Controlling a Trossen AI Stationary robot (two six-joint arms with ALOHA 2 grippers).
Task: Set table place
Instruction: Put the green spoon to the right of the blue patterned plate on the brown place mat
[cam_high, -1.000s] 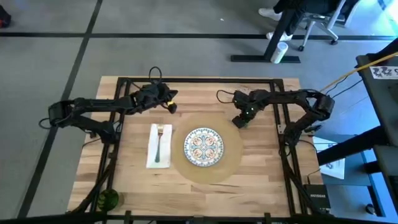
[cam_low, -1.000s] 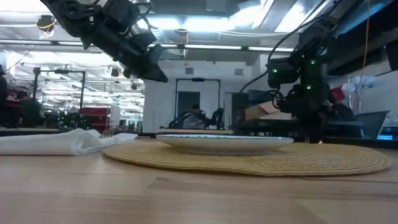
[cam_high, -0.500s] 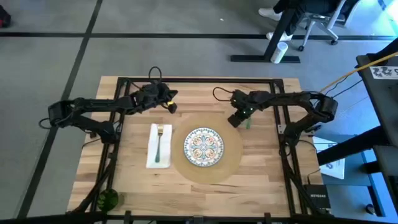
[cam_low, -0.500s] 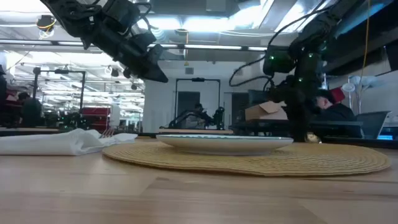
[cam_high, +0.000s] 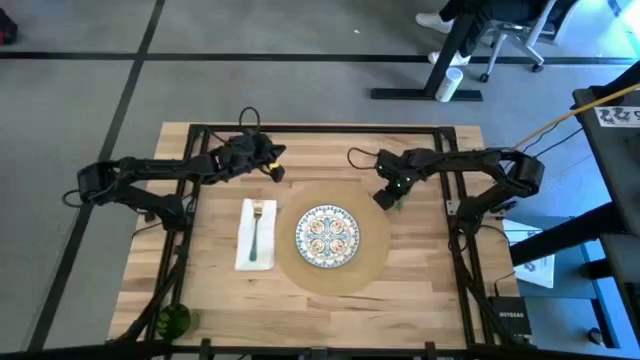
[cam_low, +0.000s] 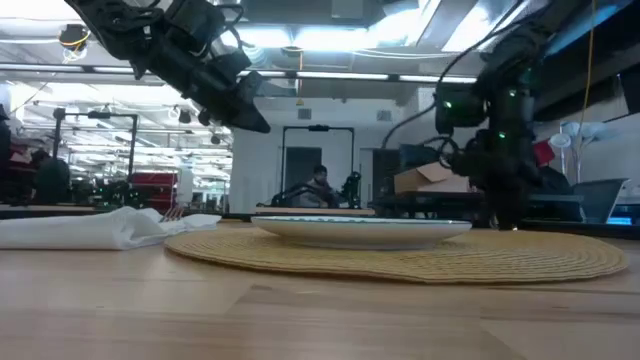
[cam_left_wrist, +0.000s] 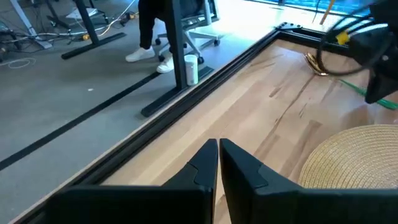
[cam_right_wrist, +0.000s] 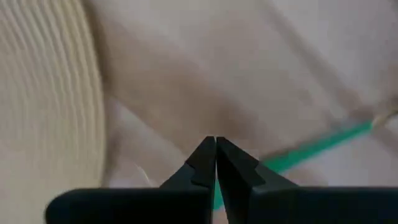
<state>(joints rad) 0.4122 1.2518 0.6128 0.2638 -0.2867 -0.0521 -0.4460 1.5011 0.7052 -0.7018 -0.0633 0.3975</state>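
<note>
Right gripper (cam_high: 387, 199) pinched shut beside a green stick (cam_right_wrist: 311, 151) off the mat's (cam_high: 375, 262) far-right rim — fingers look together with nothing between them, so a lift likely comes up bare — left gripper (cam_high: 274, 170) shut too, idle.

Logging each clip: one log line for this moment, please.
left gripper: shut, raised behind napkin | right gripper: shut, low over table beside placemat | plate: on placemat

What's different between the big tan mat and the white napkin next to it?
The placemat is round and tan with a woven look; the napkin is rectangular and white. The placemat is much the larger. The placemat carries a patterned plate, while the napkin carries a fork. In the low view the placemat lies flat, and the napkin looks rumpled. Both lie on the wooden table, side by side.
</note>
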